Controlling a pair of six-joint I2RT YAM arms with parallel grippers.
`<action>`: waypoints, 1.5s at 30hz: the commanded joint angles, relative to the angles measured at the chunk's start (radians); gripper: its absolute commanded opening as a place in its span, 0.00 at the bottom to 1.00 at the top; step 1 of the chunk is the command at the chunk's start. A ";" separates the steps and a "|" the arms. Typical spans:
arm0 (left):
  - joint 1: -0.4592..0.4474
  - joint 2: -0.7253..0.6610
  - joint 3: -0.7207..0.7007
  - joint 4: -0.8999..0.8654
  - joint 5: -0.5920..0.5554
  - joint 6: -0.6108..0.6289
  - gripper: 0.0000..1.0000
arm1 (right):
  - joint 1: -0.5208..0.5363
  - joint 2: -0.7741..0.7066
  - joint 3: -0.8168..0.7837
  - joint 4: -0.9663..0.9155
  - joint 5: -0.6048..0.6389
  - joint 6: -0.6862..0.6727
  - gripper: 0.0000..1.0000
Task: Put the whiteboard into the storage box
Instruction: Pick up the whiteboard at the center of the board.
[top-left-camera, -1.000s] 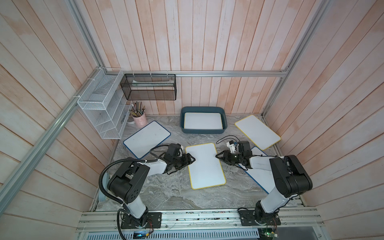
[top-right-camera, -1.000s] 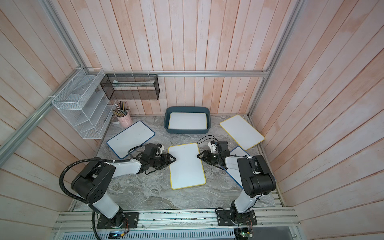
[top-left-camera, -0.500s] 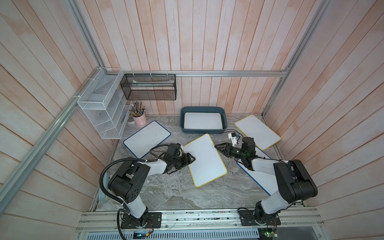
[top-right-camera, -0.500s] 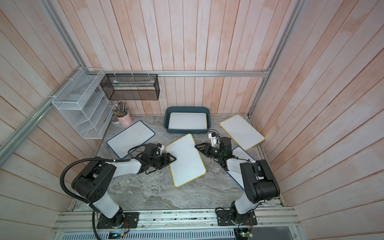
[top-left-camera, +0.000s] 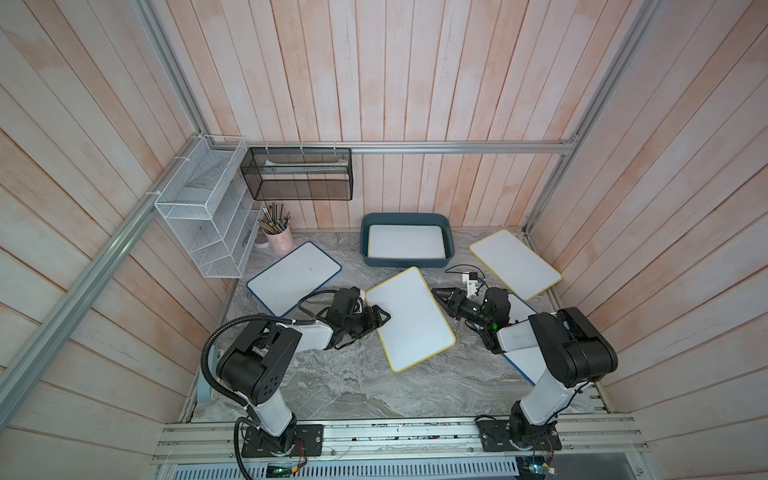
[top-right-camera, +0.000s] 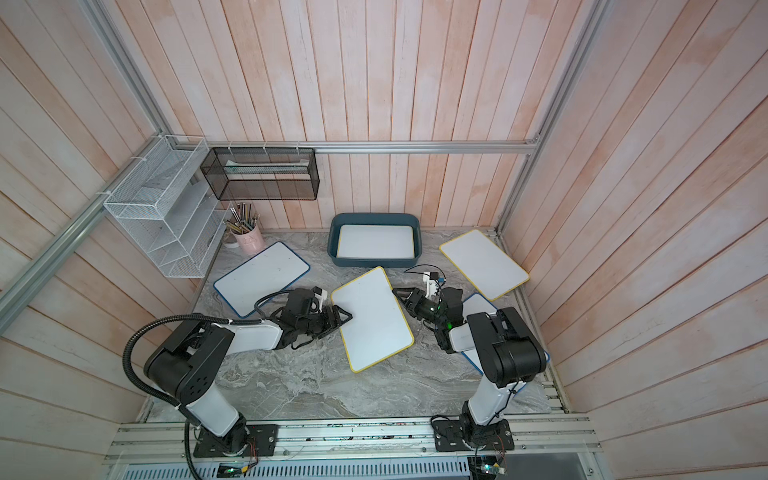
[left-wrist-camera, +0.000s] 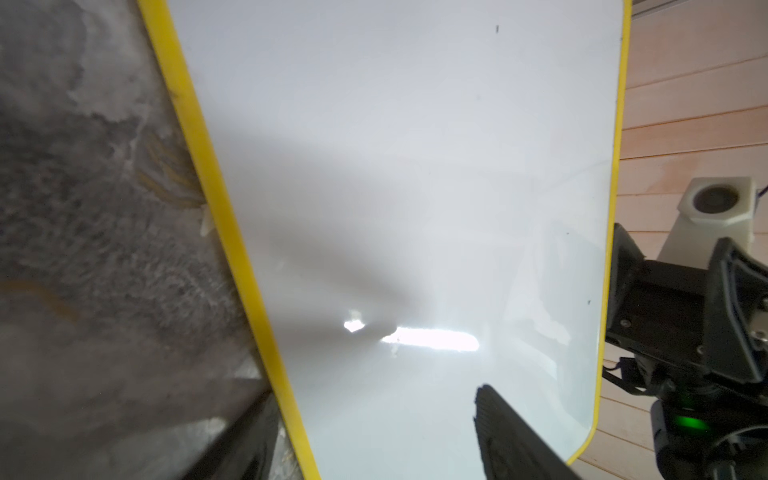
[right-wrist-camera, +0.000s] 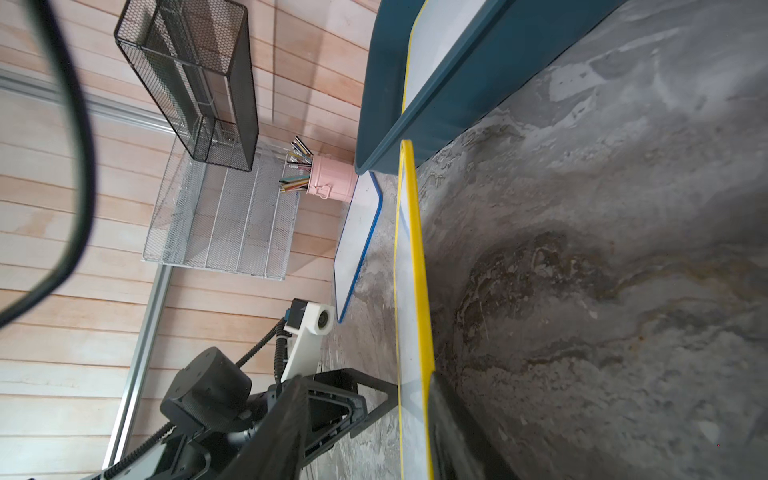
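A yellow-rimmed whiteboard is slanted between my two arms, its far corner close to the front wall of the dark teal storage box. Another whiteboard lies inside the box. My left gripper is open around the board's left edge, one finger above the white face and one below. My right gripper is open at the right edge; the yellow rim leans on one finger, the other stands well apart.
A blue-rimmed whiteboard lies at the left and a yellow-rimmed one at the back right. Another blue-rimmed board lies under the right arm. A pink pen cup, white wire shelf and black mesh rack occupy the back left.
The middle whiteboard has swung from lying square to slanted, its far end now near the storage box. My right gripper moved back along its edge; the left arm barely moved.
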 joint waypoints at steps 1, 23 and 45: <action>-0.030 0.103 -0.053 -0.142 0.002 0.011 0.77 | 0.090 0.049 -0.046 0.100 -0.140 0.126 0.48; -0.030 0.118 -0.038 -0.149 0.000 0.014 0.77 | 0.165 0.233 -0.168 0.499 0.076 0.381 0.46; -0.030 0.144 -0.042 -0.106 0.017 0.001 0.77 | 0.273 0.272 -0.145 0.600 0.356 0.467 0.46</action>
